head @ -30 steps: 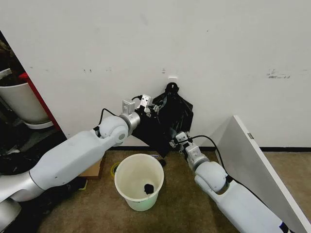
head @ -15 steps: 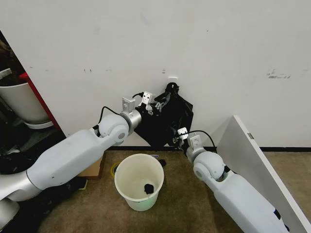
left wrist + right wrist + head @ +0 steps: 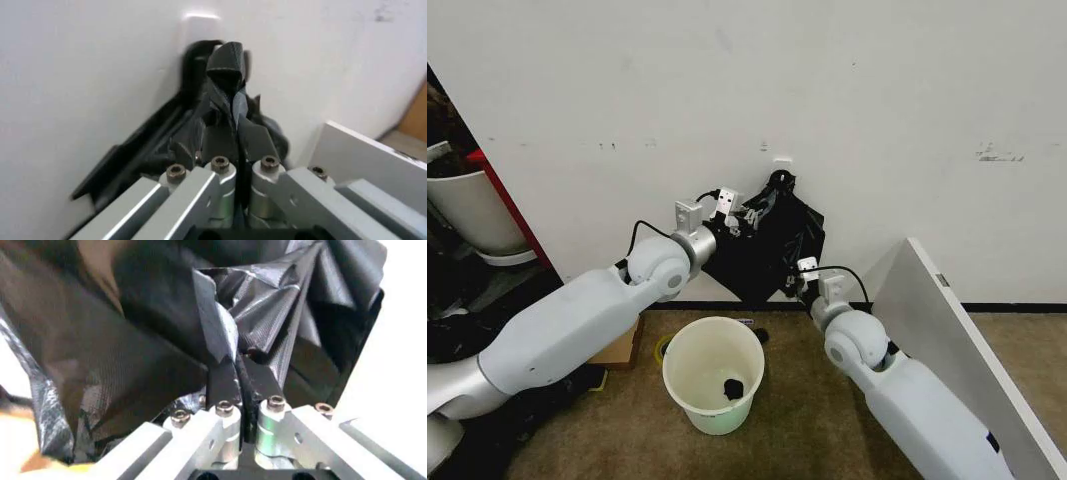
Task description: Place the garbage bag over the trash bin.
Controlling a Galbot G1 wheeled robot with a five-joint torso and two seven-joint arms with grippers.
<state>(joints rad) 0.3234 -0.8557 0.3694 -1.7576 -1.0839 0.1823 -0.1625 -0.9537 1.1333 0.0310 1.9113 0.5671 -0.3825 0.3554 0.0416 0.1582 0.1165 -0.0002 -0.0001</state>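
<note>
Left hand (image 3: 749, 222), right hand (image 3: 793, 281) both pinching garbage bag (image 3: 762, 258)

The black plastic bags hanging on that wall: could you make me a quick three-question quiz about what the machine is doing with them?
1. True or false: the thin glossy black plastic garbage bag already covers the small round cream-white plastic trash bin.
2. Which end effector pinches black plastic? A) left only B) right only C) both
3. Fill in: the bags hang from a white hook on the ____.

Key: 1 false; 2 C; 3 wall.
</note>
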